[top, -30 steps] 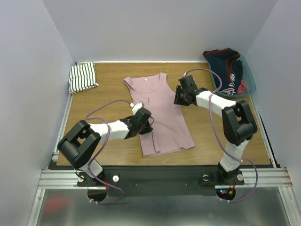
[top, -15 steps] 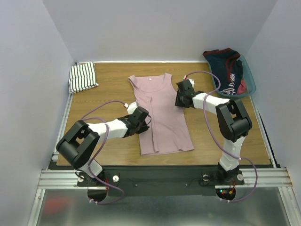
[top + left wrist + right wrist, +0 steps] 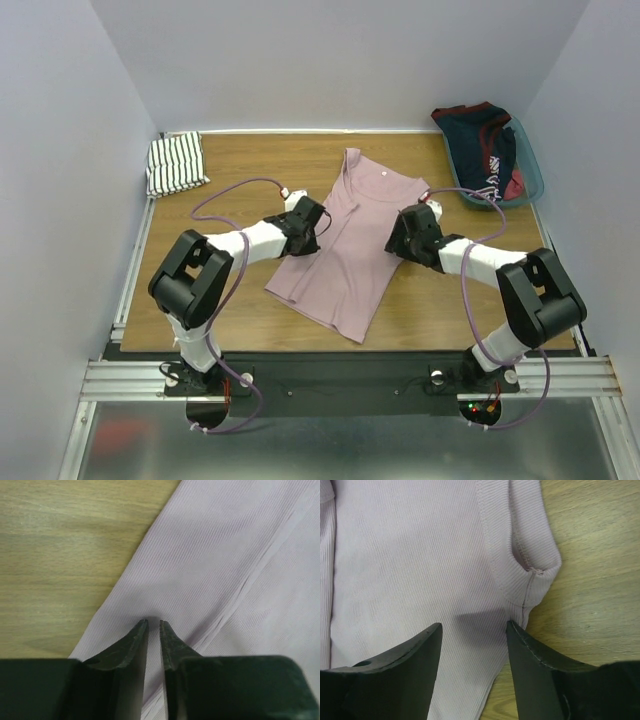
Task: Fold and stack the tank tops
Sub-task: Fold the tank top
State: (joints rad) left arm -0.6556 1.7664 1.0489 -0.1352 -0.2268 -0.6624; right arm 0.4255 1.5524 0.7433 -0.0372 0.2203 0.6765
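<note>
Left wrist: left gripper (image 3: 154, 622) a slit apart, tips on pink tank top (image 3: 225, 555).
Right wrist: right gripper (image 3: 474, 625) spread wide over its armhole (image 3: 517, 545).
Overhead: I see it mid-table, striped tank top (image 3: 176, 164) folded far-left, clothes bin (image 3: 533, 185) far-right.

Robotics lab test cell: wood worktop (image 3: 440, 310) boxed by plain pale walls (image 3: 330, 60); aluminium rail (image 3: 125, 378) at near edge; left arm (image 3: 190, 285), right arm (image 3: 535, 300) bolted there, cables exposed; bin (image 3: 530, 185) with clothes (image 3: 480, 130).
</note>
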